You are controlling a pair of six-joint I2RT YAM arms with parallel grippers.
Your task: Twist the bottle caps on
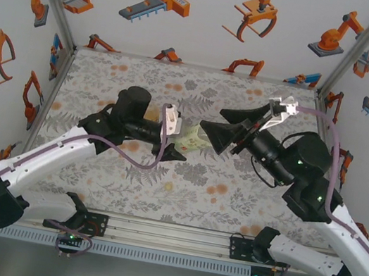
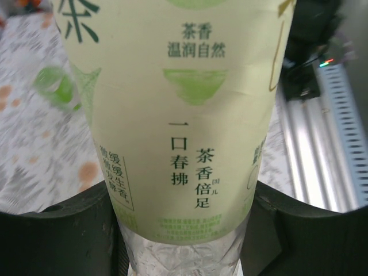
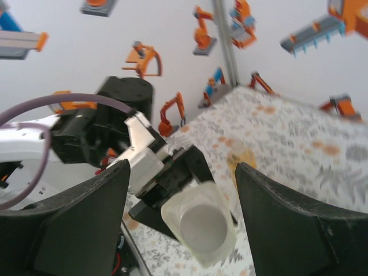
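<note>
The left gripper (image 2: pixel 184 241) is clamped on the pale-labelled bottle (image 2: pixel 184 115). Its black fingers (image 2: pixel 63 236) press on both sides of the clear part below the label, and it holds the bottle roughly level in the air over the middle of the floral cloth (image 1: pixel 232 189). At that bottle's free end the right gripper (image 3: pixel 181 184) has its jaws apart, the end still beyond the fingertips and neither finger touching it. Beyond that bottle and off to one side, a blurred green bottle (image 2: pixel 54 86) sits on the cloth.
</note>
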